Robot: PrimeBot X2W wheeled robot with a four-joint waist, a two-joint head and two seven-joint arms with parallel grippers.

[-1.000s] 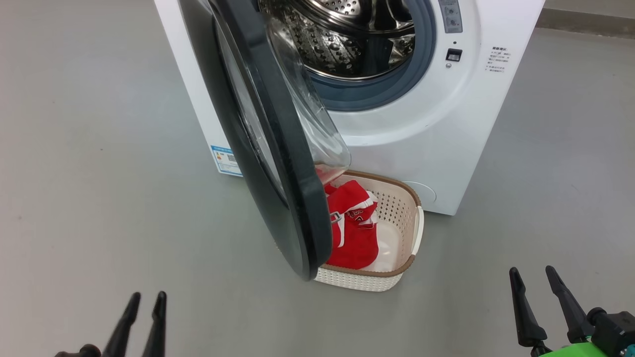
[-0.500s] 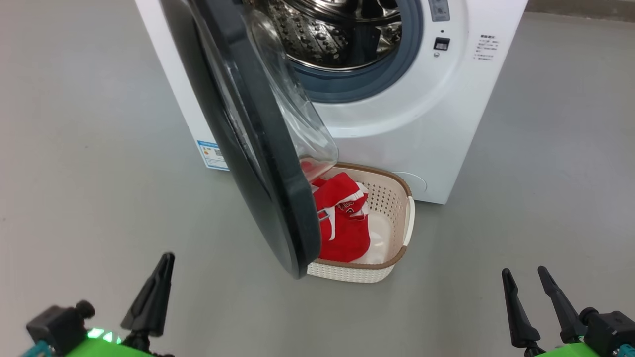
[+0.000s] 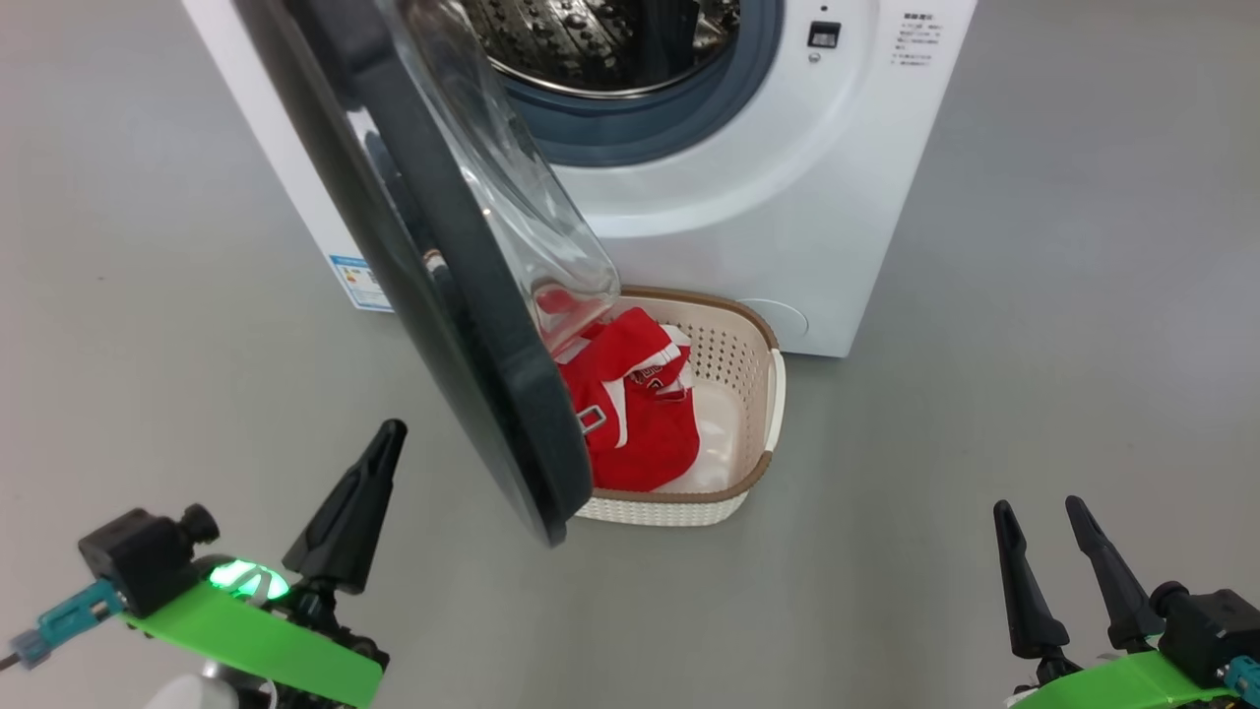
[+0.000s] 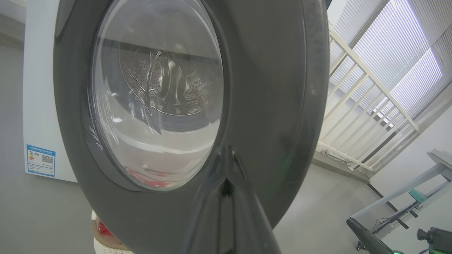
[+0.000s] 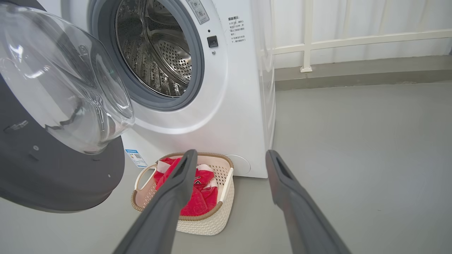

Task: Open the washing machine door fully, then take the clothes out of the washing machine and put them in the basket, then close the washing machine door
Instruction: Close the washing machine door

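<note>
White front-loading washing machine (image 3: 768, 197) shown on grey floor (image 3: 1034, 325), washing machine door (image 3: 482, 374) swung out, partly open. Cream perforated basket (image 3: 660, 510) set against machine front, partly under door's glass bowl (image 3: 512, 217). Red clothes (image 3: 640, 423) with white trim heaped inside basket. Left gripper (image 3: 389, 433) held near door's outer face, fingers pressed together, nothing gripped. Right gripper (image 3: 1038, 507) held low, well apart from basket, fingers spread, empty.

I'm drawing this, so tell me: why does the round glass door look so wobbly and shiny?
Left wrist view: the bulging clear glass of the round black-rimmed washing machine door bends the steel drum behind it into wavy shapes; the close dark left claw looks blurry. Right wrist view: bright white glints sit on that glass.
</note>
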